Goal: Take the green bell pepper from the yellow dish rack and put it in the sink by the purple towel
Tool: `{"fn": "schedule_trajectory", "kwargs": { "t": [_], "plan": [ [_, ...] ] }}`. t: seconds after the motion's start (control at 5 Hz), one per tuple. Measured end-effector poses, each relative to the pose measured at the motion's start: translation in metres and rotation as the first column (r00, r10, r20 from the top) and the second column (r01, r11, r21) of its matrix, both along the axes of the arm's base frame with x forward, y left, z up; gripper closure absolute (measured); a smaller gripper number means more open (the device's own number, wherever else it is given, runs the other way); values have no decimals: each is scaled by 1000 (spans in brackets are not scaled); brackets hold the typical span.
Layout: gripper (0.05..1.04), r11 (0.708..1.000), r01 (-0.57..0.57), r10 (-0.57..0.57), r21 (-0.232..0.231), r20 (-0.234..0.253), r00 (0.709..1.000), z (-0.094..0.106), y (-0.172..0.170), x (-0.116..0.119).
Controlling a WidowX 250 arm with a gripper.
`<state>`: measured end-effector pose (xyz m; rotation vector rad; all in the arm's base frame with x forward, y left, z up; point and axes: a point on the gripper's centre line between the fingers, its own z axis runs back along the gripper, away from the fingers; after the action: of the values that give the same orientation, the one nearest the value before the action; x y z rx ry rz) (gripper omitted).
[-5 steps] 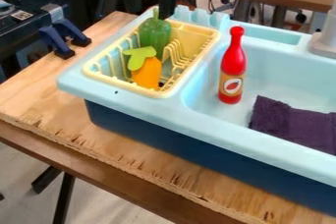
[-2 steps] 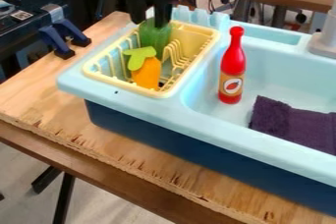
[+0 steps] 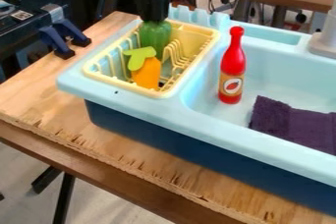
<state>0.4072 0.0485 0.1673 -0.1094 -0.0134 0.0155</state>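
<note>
I have the gripper (image 3: 154, 20) at the upper left of my camera view, hanging straight down over the back part of the yellow dish rack (image 3: 200, 32). Its fingers are pinching the green pepper (image 3: 155, 37) at the top, where they cover its stem. The pepper is upright inside the rack, towards the back, its rounded body showing below the fingertips.

Just in front of it, I see the orange carrot (image 3: 147, 73) in the same rack, its flat light-green leaves (image 3: 138, 57) uppermost and leaning over to the left. Thin yellow prongs line the rack to the right of both vegetables.

The rack sits in the left part of a toy sink (image 3: 216, 126), light blue above and dark blue below. To the right of the rack, a red bottle (image 3: 232, 68) with a tan label stands upright in the basin (image 3: 282, 78). A dark purple cloth (image 3: 292, 124) lies to the right of it, nearer my side of the basin. The grey faucet (image 3: 324, 46) is at the right edge of my view.

The sink rests on a light wooden table (image 3: 39, 93) with a rough front edge. Two dark blue clamps (image 3: 56, 42) grip the table's far left edge, apart from the sink.
</note>
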Motion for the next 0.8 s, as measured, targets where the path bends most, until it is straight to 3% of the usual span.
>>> {"fn": "schedule_trajectory", "kwargs": {
  "t": [0.2, 0.4, 0.6, 0.8],
  "plan": [
    [894, 1000, -14, 14, -9, 12, 1000, 3, -3, -1],
    [950, 994, -81, 88, -70, 104, 991, 33, -7, -15],
    [964, 991, -109, 121, -71, 191, 974, 73, -19, -31],
    [964, 997, -64, 73, -42, 294, 953, 94, -41, -45]
  ]
}}
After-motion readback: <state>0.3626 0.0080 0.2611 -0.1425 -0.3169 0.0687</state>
